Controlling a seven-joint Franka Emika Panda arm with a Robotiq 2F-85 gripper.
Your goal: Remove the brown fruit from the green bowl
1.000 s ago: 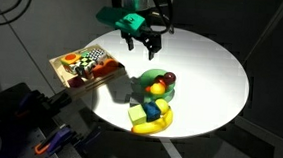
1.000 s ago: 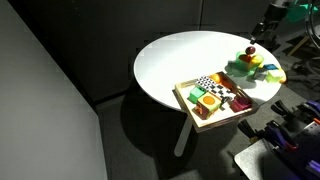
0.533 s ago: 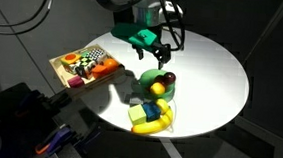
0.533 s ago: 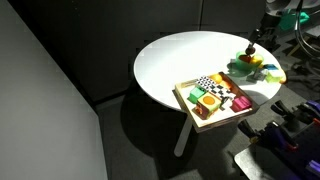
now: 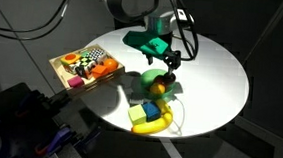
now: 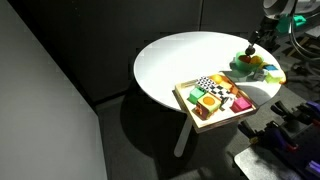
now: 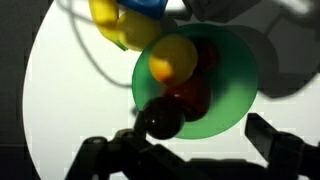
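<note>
The green bowl (image 5: 147, 80) stands on the round white table and also shows in the wrist view (image 7: 235, 70) and in an exterior view (image 6: 240, 67). It holds an orange-yellow fruit (image 7: 172, 57) and a red fruit (image 7: 197, 95). The brown fruit (image 7: 160, 120) is dark and round and lies at the bowl's rim, close to one finger. My gripper (image 5: 163, 60) hangs just above the bowl, open and empty, its fingers (image 7: 190, 132) on either side of the bowl's edge. It is at the frame's edge in an exterior view (image 6: 252, 46).
A wooden tray (image 5: 62, 69) with several toy blocks stands at the table's edge, also seen in an exterior view (image 6: 184, 99). A yellow banana-shaped piece (image 5: 154, 128) with blue and green blocks lies next to the bowl. The table (image 5: 217, 74) drops off all round.
The gripper has moved from the back of the table forward and down over the green bowl. Its fingers stay open. The fruits have not moved.
</note>
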